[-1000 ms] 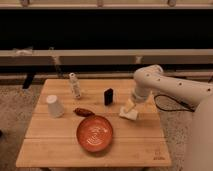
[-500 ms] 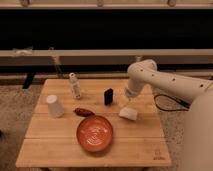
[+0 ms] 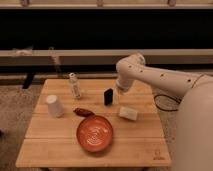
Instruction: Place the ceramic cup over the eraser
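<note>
Slatted wooden table (image 3: 60, 150), small unreadable mark at its front right corner. Ceramic cup (image 3: 54, 106): white, smooth, tapered, at left, well apart from the eraser (image 3: 108, 96), a black upright block at centre. Gripper (image 3: 121, 90): just right of the eraser, fingers apart, holding nothing. Ridged orange bowl (image 3: 94, 133); cream block (image 3: 128, 113); slim capped bottle (image 3: 75, 86).

The ceramic cup (image 3: 54, 106), plain white and tapered, was found standing at the left of the frame, narrower end up, on the wooden table. The eraser (image 3: 108, 96), a small black block, was found upright near centre, well apart from it. The gripper (image 3: 120, 90) was noted just right of the eraser, parted and empty.
</note>
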{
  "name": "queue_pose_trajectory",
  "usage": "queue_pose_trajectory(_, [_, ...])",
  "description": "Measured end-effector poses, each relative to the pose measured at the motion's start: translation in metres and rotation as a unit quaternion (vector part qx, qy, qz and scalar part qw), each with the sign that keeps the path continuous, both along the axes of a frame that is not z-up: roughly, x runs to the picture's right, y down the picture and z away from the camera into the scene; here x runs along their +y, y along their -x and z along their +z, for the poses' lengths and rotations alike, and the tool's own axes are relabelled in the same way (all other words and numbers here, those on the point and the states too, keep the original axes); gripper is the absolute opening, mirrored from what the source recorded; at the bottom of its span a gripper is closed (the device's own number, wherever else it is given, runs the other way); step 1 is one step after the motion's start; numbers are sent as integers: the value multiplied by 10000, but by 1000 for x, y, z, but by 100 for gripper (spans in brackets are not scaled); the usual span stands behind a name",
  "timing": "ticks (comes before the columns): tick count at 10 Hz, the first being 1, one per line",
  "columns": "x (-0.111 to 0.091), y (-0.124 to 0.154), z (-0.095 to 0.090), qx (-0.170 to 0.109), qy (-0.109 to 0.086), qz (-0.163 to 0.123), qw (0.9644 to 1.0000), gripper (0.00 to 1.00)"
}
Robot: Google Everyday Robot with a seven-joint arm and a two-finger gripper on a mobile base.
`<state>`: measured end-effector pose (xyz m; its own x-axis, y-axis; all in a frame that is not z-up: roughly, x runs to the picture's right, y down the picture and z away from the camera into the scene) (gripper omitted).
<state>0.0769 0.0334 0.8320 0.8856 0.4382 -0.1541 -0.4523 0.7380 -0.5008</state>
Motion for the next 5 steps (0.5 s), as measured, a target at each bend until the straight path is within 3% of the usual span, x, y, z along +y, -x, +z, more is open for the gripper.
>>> queue_pose_trajectory(5, [-14,32,13,-146,-179,-322,9992,80])
